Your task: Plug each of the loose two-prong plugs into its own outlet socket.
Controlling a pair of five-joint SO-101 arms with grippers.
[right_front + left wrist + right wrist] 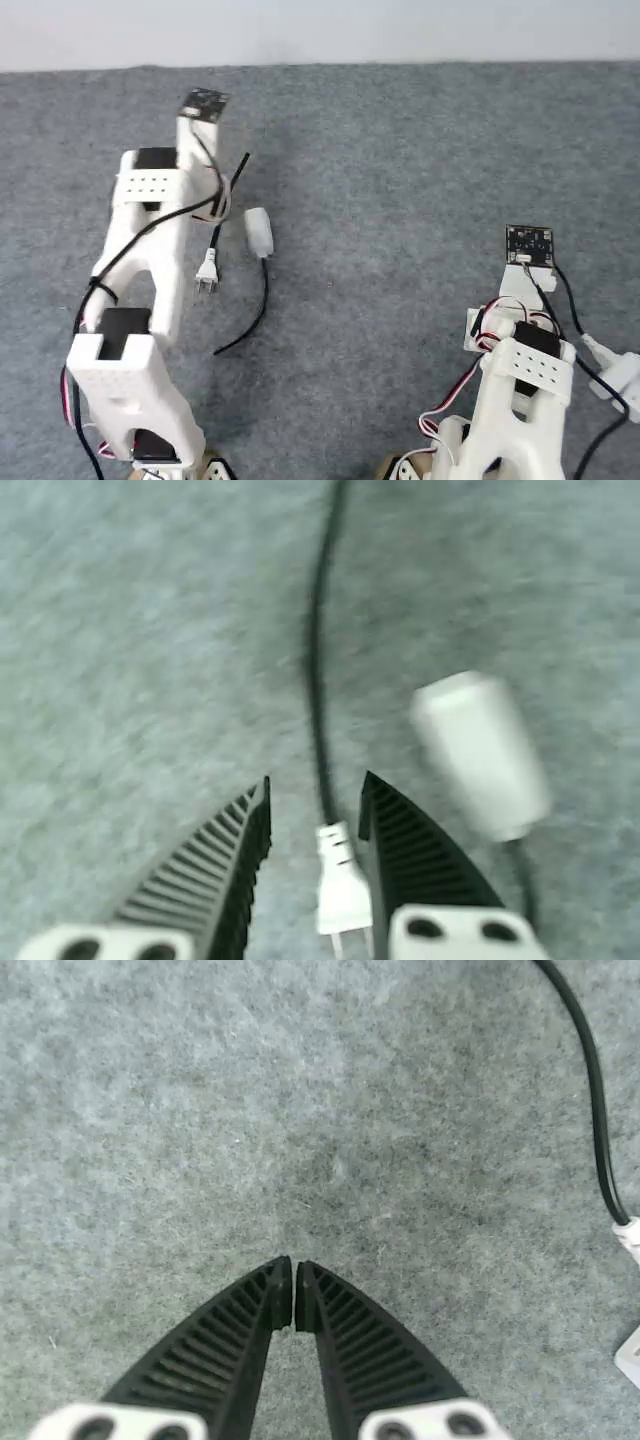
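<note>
Pickup stage: left gripper (316, 778) is part open above the plug (340, 890), holding nothing (right gripper (293, 1262) closed, empty), and it moves away to the left next.

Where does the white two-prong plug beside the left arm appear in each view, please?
High view: the plug lies beside the left arm.
Left wrist view: the plug lies below the open fingers of the left gripper.
Right wrist view: a different black cord, past the shut right gripper.
Shared landmark: the white socket next to the plug.
</note>
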